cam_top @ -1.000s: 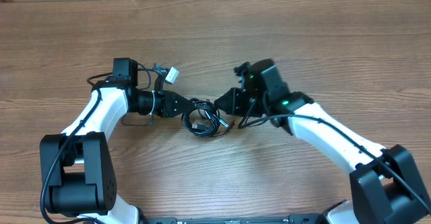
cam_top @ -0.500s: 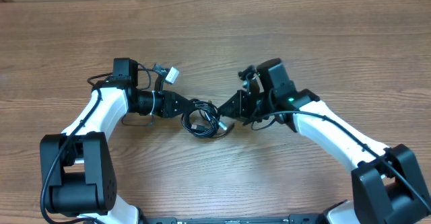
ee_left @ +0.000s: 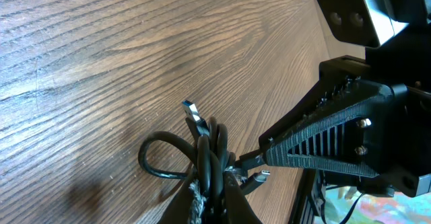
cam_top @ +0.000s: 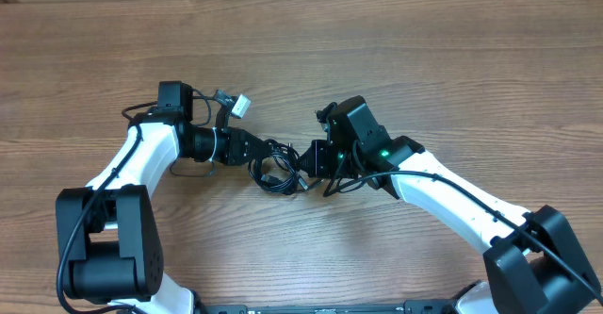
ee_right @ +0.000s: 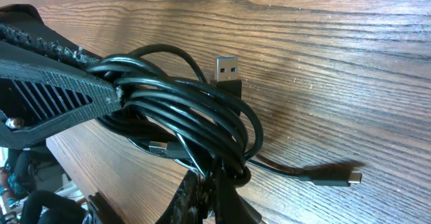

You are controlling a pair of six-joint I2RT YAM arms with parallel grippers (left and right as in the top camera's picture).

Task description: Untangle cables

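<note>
The cables (cam_top: 280,170) hang as one small black coil above the surface (cam_top: 424,59), midway between the two arms, with their loops stacked over one another. A silver-tipped plug (ee_right: 227,69) sticks out of the coil's far side. One thinner lead trails away to a small plug (ee_right: 335,177) lying flat on the wood.

The left tool (cam_top: 258,156) is pressed together on the coil's left side. The right tool (cam_top: 304,160) is pressed together on strands at its right side. Both therefore pinch the same bundle from opposite ends. They face each other along a left-to-right line with the coil strung between them, and neither arm is clearly nearer.

Any separating pull would probably run along that line. It looks likely to cinch the loops unless one grip takes fewer strands.

The surface is brown wood grain and bare around the coil. Little of the room shows beyond its far edge.
</note>
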